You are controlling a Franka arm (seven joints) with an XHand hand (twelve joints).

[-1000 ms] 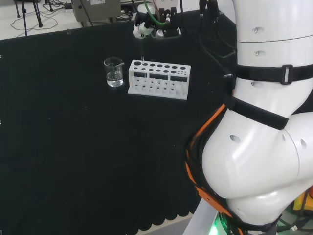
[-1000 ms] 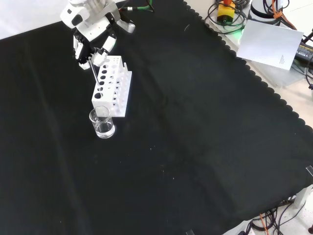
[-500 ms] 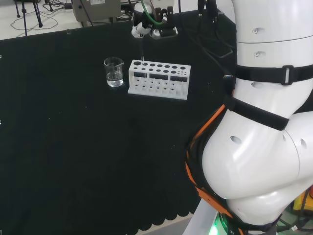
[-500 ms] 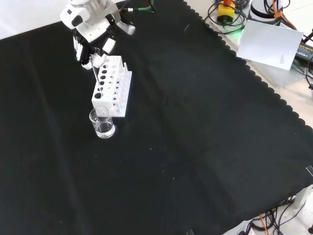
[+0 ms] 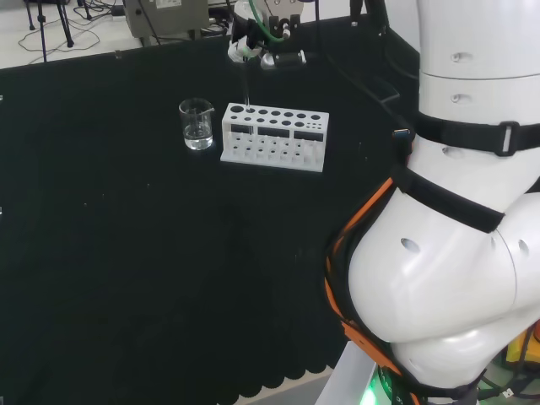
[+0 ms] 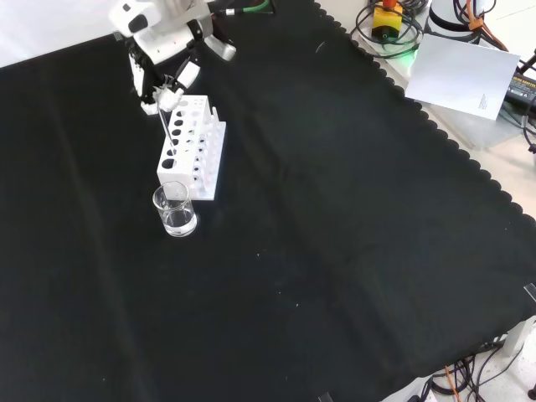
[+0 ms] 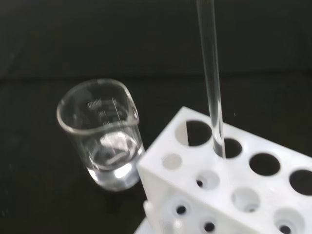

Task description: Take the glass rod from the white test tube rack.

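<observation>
Your robot hand [image 6: 159,63] is sitting near the top left of the front view, above the far end of the white rack [image 6: 191,149]. Its fingers are curling inward and pinching the top of the glass rod [image 6: 167,132], so it is grasping the rod rather than resting open.

The rod is standing nearly upright, with a slight tilt. In the front view its long axis is running from the fingertips down and a little to the right, toward the row of holes along the left side of the rack top. In the head view you are seeing the robot hand [image 5: 251,38] at the top centre, with the rod [image 5: 245,84] hanging as a thin pale line straight down to the left end of the rack [image 5: 274,137].

The rod is lying directly below the robot hand, its upper end between the fingers. In the wrist view the rod [image 7: 212,92] is reaching down to a hole in the rack [image 7: 229,195] close to the corner; you cannot tell whether its tip is inside the hole or just over it.

A small clear glass beaker [image 6: 175,210] is standing on the black worktop [image 6: 335,251] just beside the near end of the rack.
</observation>
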